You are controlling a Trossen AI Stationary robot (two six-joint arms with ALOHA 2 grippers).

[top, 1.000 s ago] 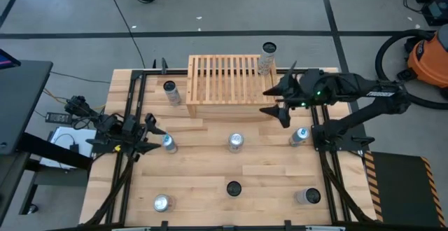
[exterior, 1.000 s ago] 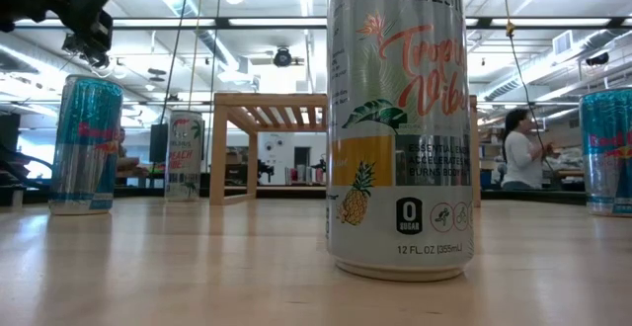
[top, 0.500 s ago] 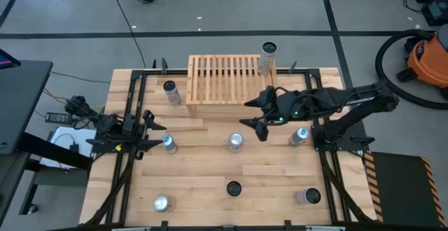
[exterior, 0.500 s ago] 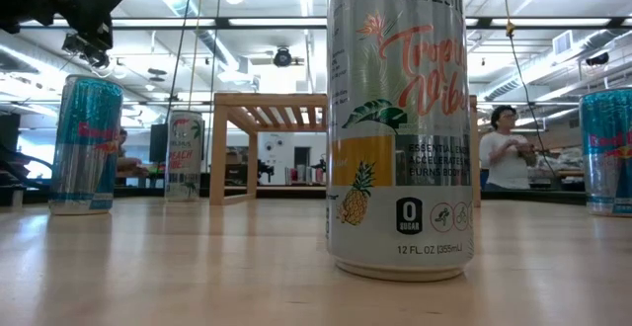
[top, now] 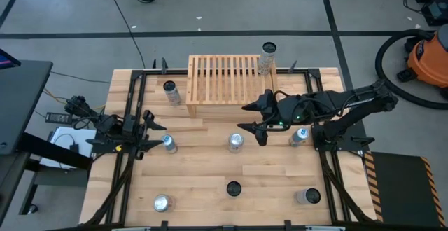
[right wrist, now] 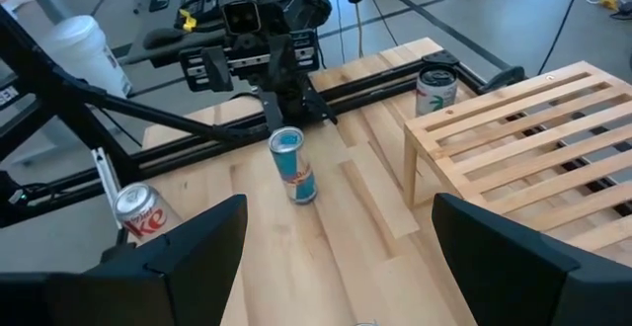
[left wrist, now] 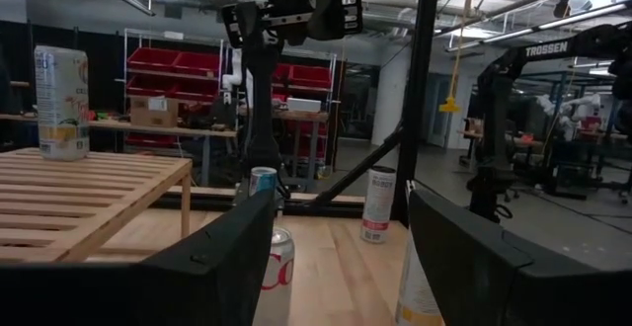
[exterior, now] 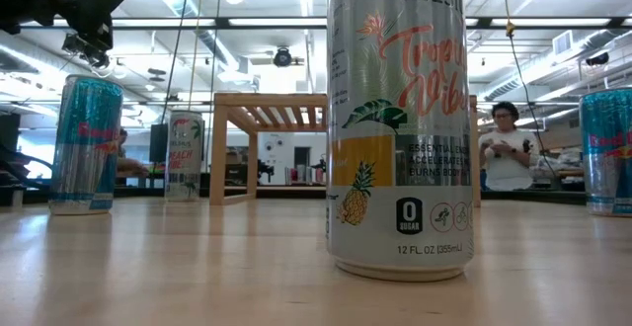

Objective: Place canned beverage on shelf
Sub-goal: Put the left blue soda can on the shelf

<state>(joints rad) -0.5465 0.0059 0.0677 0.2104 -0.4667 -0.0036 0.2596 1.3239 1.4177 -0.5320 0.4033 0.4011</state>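
The right gripper point(top: 249, 117) hovers center frame, fingers spread and empty, just above the middle can point(top: 236, 142). The shelf point(top: 227, 86) sits upper center with 1 can point(top: 266, 58) on its right corner. The left gripper point(top: 153, 134) waits left, spread beside a blue can point(top: 168, 143).

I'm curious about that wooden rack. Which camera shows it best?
The high view: the whole shelf shows from above, with every slat and one can on its corner. The low view shows it small, partly behind a big can. The wrist views catch only one end each.
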